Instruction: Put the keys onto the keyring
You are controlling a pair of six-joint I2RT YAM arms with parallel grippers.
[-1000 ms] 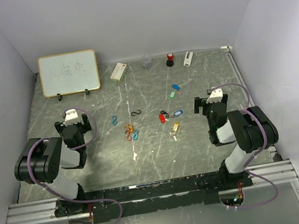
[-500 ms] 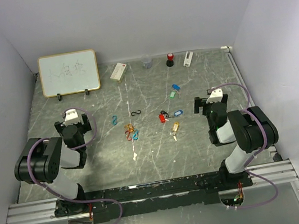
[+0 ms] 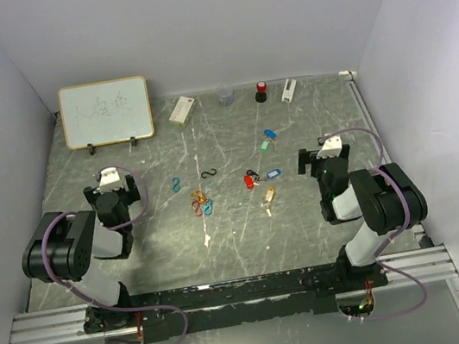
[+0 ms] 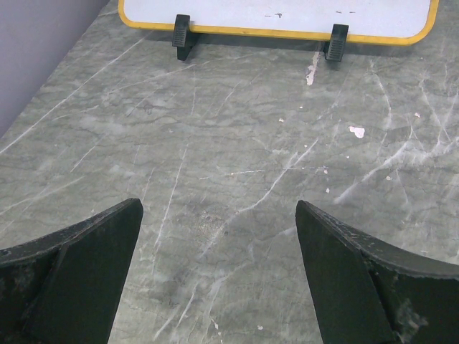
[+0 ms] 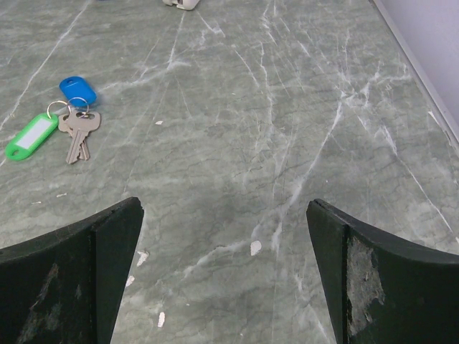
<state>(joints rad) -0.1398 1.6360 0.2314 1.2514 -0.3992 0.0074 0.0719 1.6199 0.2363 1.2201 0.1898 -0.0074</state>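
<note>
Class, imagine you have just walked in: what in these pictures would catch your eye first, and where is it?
The brightly tagged keys scattered mid-table stand out against the grey table, with coloured clips to their left. A yellow-framed whiteboard stands at the back left.

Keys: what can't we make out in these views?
- Top view: red-tagged key cluster too small; can't tell what's linked.
- Top view: no keyring identifiable; carabiner clips and black hook tiny.
- Right wrist: white object cut off by top edge.
- Left wrist: whiteboard cut off by top edge; no keys in frame.
</note>
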